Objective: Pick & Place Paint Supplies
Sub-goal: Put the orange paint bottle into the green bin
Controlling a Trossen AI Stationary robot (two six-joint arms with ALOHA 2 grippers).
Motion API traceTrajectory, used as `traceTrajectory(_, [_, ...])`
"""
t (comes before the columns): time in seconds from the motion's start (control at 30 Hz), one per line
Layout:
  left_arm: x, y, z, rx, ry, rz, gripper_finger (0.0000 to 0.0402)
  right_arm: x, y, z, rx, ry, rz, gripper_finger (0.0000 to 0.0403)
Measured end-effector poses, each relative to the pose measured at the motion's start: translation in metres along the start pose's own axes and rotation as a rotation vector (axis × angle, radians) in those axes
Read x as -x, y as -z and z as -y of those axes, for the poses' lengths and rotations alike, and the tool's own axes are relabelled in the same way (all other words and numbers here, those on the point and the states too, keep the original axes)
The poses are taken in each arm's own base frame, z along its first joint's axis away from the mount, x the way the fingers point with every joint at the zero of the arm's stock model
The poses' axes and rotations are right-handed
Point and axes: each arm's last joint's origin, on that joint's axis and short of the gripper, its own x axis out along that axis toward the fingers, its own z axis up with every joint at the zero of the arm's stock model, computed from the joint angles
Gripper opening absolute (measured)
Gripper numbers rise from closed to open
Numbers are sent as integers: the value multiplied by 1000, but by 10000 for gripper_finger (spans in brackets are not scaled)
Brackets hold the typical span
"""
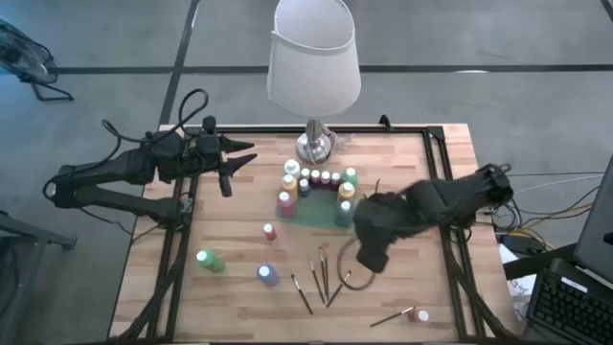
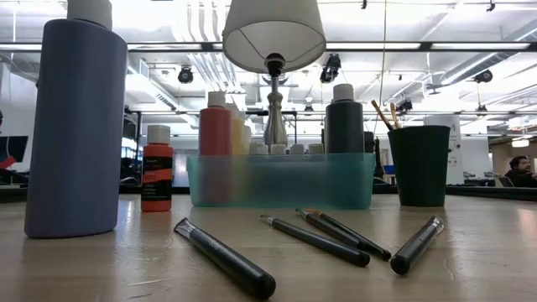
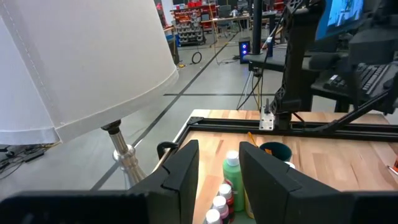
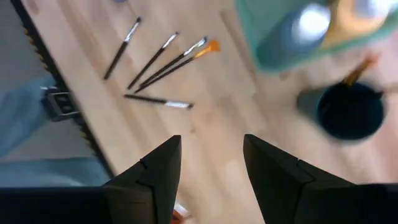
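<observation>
My right gripper (image 4: pixel 208 171) hovers, fingers apart, nothing between. Loose paintbrushes (image 4: pixel 166 57) lie flat on table (image 1: pixel 239 297), well ahead of fingertips. I judge them light, thin, prone to roll; pinch mid-handle. Left gripper (image 3: pixel 219 168) idle by lamp (image 3: pixel 81 62), fingers apart, empty.

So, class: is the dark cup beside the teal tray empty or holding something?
Holding something: the dark cup has thin wooden handles sticking out above its rim, beside the teal tray.
</observation>
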Motion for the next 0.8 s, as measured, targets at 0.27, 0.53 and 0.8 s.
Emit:
traceTrajectory(0.27, [0,0,0,0,0,0,122,2,55,-21,-220,-2,-55,182])
traceTrajectory(0.53, [0,0,0,-10,0,0,122,-5,105,-39,-457,42,-130,170])
traceTrajectory(0.8, [-1,0,0,-23,0,-2,122,-16,142,-47,-645,122,-234,167])
